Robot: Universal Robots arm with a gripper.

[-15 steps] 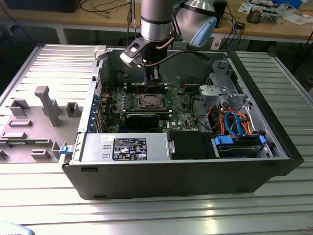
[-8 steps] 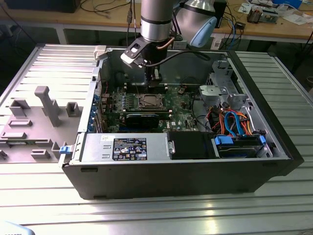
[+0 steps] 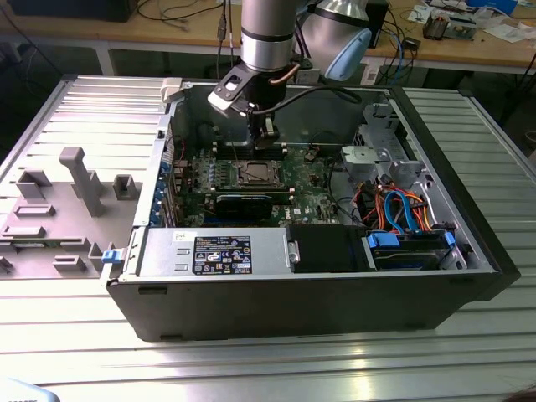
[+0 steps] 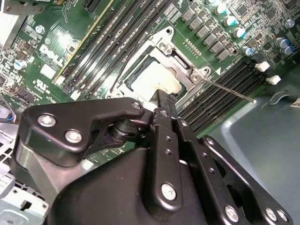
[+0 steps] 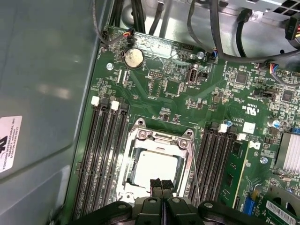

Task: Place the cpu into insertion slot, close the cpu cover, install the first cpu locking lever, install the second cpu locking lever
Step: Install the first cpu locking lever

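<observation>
The cpu (image 5: pixel 154 168) lies flat in its socket on the green motherboard, its pale metal top showing through the window of the cpu cover (image 5: pixel 161 137). The cover lies down flat around the chip. In the second wrist view the cpu (image 4: pixel 149 79) and the cover (image 4: pixel 180 64) appear again, and a thin wire locking lever (image 4: pixel 229 90) sticks out free over the memory slots. Another thin lever (image 5: pixel 194 173) runs along one side of the socket. My gripper (image 5: pixel 161 183) is shut with nothing in it, its tips just over the socket's edge. From outside, the gripper (image 3: pixel 265 138) hangs above the socket (image 3: pixel 255 173).
Memory slots (image 5: pixel 101 154) flank the socket on both sides. A long black graphics card (image 3: pixel 243 203) lies in front of the socket, with the power supply (image 3: pixel 213 251) nearer still. Drive bays with blue and orange cables (image 3: pixel 402 218) fill the case at the exterior view's right. Grey fixtures (image 3: pixel 67 184) stand outside the case.
</observation>
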